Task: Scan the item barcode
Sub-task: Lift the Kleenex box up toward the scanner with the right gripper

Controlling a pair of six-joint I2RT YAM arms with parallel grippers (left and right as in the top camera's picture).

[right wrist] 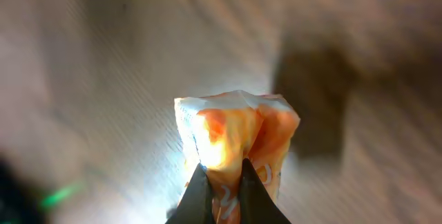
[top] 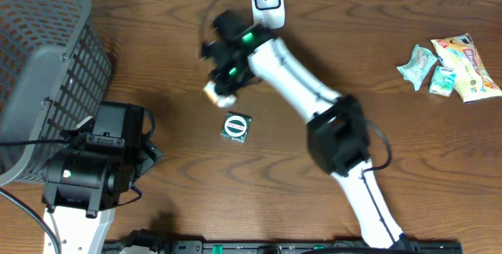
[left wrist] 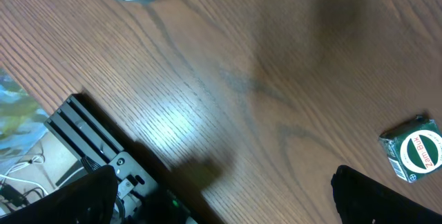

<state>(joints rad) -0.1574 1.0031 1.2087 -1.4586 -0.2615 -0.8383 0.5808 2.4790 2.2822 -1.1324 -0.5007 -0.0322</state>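
Observation:
An orange snack packet (right wrist: 235, 134) is pinched between the black fingers of my right gripper (right wrist: 222, 175), which is shut on it and holds it above the wooden table. From overhead, that gripper (top: 222, 88) hangs left of centre with a bit of the packet (top: 211, 92) showing at its tip. The white barcode scanner (top: 266, 1) stands at the table's back edge, up and to the right of the packet. No barcode shows on it. My left gripper (left wrist: 221, 200) is wide open over bare wood near the front left, with nothing between its fingers.
A small green packet with a round label (top: 235, 126) (left wrist: 413, 148) lies just in front of the right gripper. A grey mesh basket (top: 43, 66) fills the left side. Several snack packets (top: 451, 67) lie at the far right. The right arm (top: 314, 97) crosses the middle.

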